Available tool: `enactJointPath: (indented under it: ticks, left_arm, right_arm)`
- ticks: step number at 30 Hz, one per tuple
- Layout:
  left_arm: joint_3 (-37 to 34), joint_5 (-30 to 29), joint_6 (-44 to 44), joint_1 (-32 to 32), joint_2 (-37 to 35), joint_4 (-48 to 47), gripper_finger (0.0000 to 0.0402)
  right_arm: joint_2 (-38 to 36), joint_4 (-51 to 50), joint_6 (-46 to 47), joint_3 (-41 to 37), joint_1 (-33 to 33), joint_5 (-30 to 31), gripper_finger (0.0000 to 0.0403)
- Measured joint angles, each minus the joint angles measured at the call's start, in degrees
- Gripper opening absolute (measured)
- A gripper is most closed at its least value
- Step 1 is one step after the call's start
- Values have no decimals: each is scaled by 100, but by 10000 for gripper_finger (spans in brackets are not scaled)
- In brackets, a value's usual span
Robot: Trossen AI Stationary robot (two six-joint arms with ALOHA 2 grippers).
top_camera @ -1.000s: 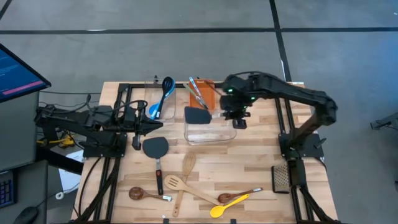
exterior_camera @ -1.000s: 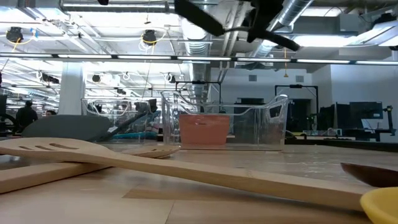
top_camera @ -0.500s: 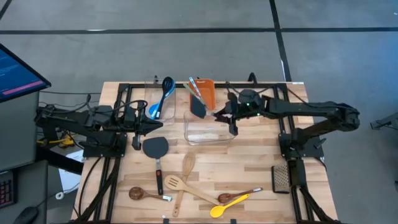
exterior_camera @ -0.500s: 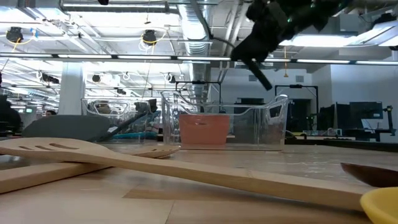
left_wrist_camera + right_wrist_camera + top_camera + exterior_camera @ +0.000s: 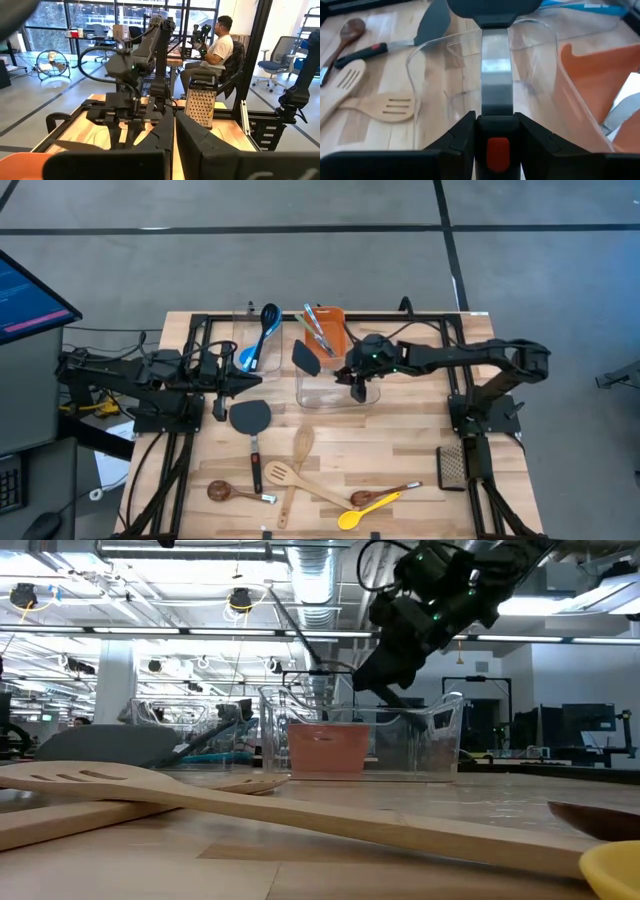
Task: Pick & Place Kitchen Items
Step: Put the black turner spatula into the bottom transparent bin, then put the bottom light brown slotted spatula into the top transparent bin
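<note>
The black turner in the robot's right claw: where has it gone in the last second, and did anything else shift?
The right gripper keeps its hold on the black turner by the handle. It swung the blade from over the clear tub toward the orange bin, then back and lower, so the blade now hangs above the tub's left end. The left gripper, shut, and the utensils on the table stayed put.

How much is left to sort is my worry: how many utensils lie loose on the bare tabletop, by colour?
Black turner: 1
Light wooden utensils: 2
Dark wooden spoons: 2
Yellow spoon: 1
Total: 6
</note>
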Motion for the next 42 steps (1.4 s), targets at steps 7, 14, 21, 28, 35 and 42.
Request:
enactJointPath:
  ticks: [7,14,21,28,35,42]
  left_arm:
    - [0,-1,0,0,0,0,3]
    - [0,2,0,0,0,-1,3]
    - [0,6,0,0,1,-3,3]
    - [0,28,0,0,0,-2,3]
    - [0,26,0,0,1,-4,3]
    - [0,23,-13,0,2,-12,3]
  right_arm:
    - [379,-37,92,0,1,-4,106]
    - [728,-158,226,0,25,-77,110]
    - [865,-181,240,0,25,-335,118]
    - [863,-162,21,4,14,-326,171]
    - [808,-357,-68,211,6,-308,217]
    - [488,-2096,-663,1443,-26,-292,227]
